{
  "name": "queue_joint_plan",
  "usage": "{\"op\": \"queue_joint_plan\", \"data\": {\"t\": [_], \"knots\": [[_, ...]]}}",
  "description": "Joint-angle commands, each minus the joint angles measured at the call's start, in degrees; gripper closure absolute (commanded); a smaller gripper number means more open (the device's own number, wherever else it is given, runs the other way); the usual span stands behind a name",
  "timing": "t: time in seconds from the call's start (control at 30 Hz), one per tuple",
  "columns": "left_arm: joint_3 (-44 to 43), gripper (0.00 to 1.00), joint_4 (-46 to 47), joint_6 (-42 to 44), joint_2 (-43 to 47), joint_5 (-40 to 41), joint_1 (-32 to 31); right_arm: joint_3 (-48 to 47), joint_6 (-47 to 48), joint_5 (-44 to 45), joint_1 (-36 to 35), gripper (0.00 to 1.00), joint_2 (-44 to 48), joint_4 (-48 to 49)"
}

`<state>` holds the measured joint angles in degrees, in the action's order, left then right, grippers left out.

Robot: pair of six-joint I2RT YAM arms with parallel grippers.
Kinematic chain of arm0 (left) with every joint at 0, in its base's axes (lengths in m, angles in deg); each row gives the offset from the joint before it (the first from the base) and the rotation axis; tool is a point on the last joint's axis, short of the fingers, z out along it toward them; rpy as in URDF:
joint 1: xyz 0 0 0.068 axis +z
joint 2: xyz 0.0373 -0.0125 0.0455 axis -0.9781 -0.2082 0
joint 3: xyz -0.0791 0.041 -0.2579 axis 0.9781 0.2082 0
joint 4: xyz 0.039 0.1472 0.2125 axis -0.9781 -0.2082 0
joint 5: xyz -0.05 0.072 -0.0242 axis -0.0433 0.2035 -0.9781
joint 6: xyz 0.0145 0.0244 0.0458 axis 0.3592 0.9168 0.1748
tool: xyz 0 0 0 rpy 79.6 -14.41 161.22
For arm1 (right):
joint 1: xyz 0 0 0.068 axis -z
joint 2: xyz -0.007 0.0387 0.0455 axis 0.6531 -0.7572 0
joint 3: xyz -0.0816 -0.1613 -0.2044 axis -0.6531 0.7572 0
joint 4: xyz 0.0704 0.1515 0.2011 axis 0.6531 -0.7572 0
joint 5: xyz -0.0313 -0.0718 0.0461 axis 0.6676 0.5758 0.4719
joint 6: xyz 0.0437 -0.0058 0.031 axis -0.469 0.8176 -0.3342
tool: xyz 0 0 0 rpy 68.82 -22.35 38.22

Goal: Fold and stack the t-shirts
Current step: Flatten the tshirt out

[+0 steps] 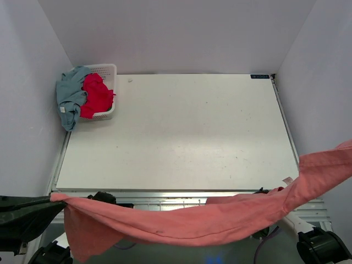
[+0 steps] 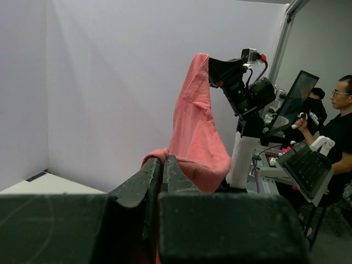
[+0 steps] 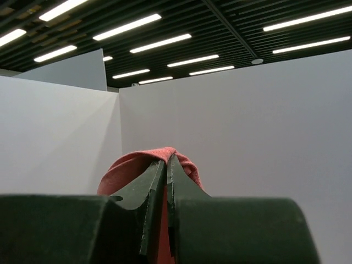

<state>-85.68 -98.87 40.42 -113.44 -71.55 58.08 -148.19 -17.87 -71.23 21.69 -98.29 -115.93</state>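
**Salmon shirt strung between both pincers off the counter's near edge**

The white counter carries nothing across its middle and right side; its only load sits in the far left corner. The salmon-red t-shirt is not on it. The shirt hangs in the air just past the near edge as one long sagging band, low at the near left corner and climbing past the near right corner to the right border of the overhead view.

In the far left corner, the grey-blue t-shirt drapes over the left wall of the white lattice basket and spills down outside it. The crimson t-shirt lies bunched inside the basket, touching the grey-blue one.

The left pincer has its fingers pressed nearly together on the low left end of the salmon cloth, which bulges out just beyond the tips. The right pincer is clamped on the high right end, with a fold of the fabric humped over its fingertips and red showing in the thin slit between them. From the left wrist, the shirt rises in a steep drape to that raised right pincer.
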Motion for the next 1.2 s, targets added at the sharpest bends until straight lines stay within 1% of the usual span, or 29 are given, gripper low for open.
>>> {"op": "queue_joint_plan", "data": {"t": [0.0, 0.1, 0.13, 0.17, 0.23, 0.27, 0.3, 0.33, 0.37, 0.4, 0.43, 0.47, 0.53, 0.57, 0.6, 0.67, 0.7, 0.73, 0.77, 0.8, 0.83, 0.87, 0.9, 0.93, 0.97, 1.0, 1.1, 1.13, 1.17], "knots": [[3.2, 1.00, 0.1, -2.4, -2.4, -0.7, -0.2, 2.3, -1.4, 5.3, -5.0, 0.92, -1.2, 5.2], [10.4, 1.00, 1.2, -1.3, -1.4, 1.9, -0.7, 5.4, 0.8, 9.7, -8.2, 0.92, -1.6, 5.7], [15.7, 1.00, 1.6, -0.6, -1.0, 3.0, -0.8, 8.1, 1.6, 11.1, -9.1, 0.92, -2.0, 5.7], [18.6, 1.00, 2.0, 0.5, -0.5, 4.7, -0.9, 9.7, 2.4, 13.8, -9.9, 0.92, -2.2, 5.7], [24.4, 1.00, 2.9, 2.0, 0.8, 10.9, -1.5, 15.2, 5.0, 17.1, -12.1, 0.92, -3.0, 6.1], [29.9, 1.00, 3.1, 3.3, 1.2, 13.6, -1.6, 17.1, 6.0, 21.0, -12.7, 0.92, -3.4, 6.3], [32.8, 1.00, 3.4, 3.9, 1.5, 16.0, -1.6, 19.1, 8.0, 22.8, -14.0, 0.92, -4.0, 6.6], [35.4, 1.00, 3.6, 4.4, 1.4, 20.8, -1.7, 21.1, 8.9, 24.9, -14.7, 0.92, -5.5, 7.5], [40.4, 1.00, 4.1, 4.8, 1.3, 23.1, -1.7, 25.9, 9.8, 28.2, -14.9, 0.92, -6.2, 8.5], [42.8, 1.00, 4.7, 5.5, 0.9, 24.9, -1.7, 28.4, 11.3, 29.5, -15.0, 0.92, -7.1, 9.5], [44.9, 1.00, 5.1, 5.8, -0.3, 28.9, -1.7, 30.8, 11.4, 30.8, -15.0, 0.92, -9.1, 11.9], [47.0, 1.00, 5.4, 5.9, -1.2, 30.9, -1.7, 35.5, 12.0, 33.2, -15.0, 0.92, -10.2, 13.1], [52.8, 1.00, 7.0, 6.7, -3.4, 35.1, -1.7, 40.2, 14.6, 35.3, -14.8, 0.92, -14.4, 16.2], [54.7, 1.00, 7.9, 7.0, -6.1, 39.8, -1.7, 42.2, 14.8, 36.0, -14.4, 0.92, -15.9, 18.8], [58.1, 1.00, 10.0, 7.4, -7.6, 41.8, -1.6, 45.6, 14.6, 35.2, -12.0, 0.92, -19.3, 20.1], [60.9, 1.00, 14.1, 8.2, -13.4, 45.5, -1.6, 48.4, 12.3, 30.8, -8.8, 0.92, -22.8, 23.5], [62.2, 1.00, 16.0, 8.3, -15.4, 46.3, -1.5, 50.4, 12.1, 29.6, -5.7, 0.92, -24.8, 24.3], [64.5, 1.00, 17.7, 8.7, -17.6, 47.2, -1.4, 51.0, 11.9, 28.8, -4.5, 0.92, -29.2, 25.2], [65.4, 1.00, 21.6, 8.8, -20.0, 47.9, -1.0, 51.2, 10.7, 28.1, -3.6, 0.92, -31.5, 26.0], [66.2, 1.00, 23.5, 9.0, -25.3, 48.8, -0.7, 50.5, 10.7, 28.0, -2.3, 0.92, -34.1, 26.7], [67.0, 1.00, 25.0, 9.0, -28.2, 49.3, -0.2, 49.9, 10.7, 28.6, -1.7, 0.92, -39.2, 26.8], [67.3, 1.00, 28.3, 9.0, -31.2, 49.4, 0.7, 49.0, 11.3, 28.9, -1.3, 0.92, -41.7, 26.8], [67.2, 1.00, 30.2, 9.0, -37.1, 49.3, 1.3, 48.1, 11.4, 29.3, -0.5, 0.92, -44.3, 26.7], [67.0, 1.00, 31.9, 9.0, -40.0, 49.0, 1.9, 46.3, 11.4, 30.0, -0.2, 0.92, -48.8, 26.8], [66.8, 1.00, 34.9, 9.0, -42.8, 48.6, 2.9, 45.5, 11.4, 30.1, 0.5, 0.92, -50.8, 26.7], [66.3, 1.00, 36.3, 9.1, -48.1, 48.0, 3.5, 44.6, 11.4, 29.9, 0.7, 0.92, -52.7, 26.9], [62.7, 1.00, 38.6, 9.7, -55.1, 46.7, 5.5, 41.3, 13.7, 30.3, 1.7, 0.92, -60.3, 27.5], [61.6, 1.00, 38.8, 9.8, -58.9, 46.3, 5.9, 38.9, 14.2, 30.2, 2.0, 0.92, -61.8, 27.9], [59.7, 1.00, 39.3, 10.0, -60.5, 46.2, 6.7, 37.4, 14.7, 30.2, 2.4, 0.92, -63.3, 27.8]]}}
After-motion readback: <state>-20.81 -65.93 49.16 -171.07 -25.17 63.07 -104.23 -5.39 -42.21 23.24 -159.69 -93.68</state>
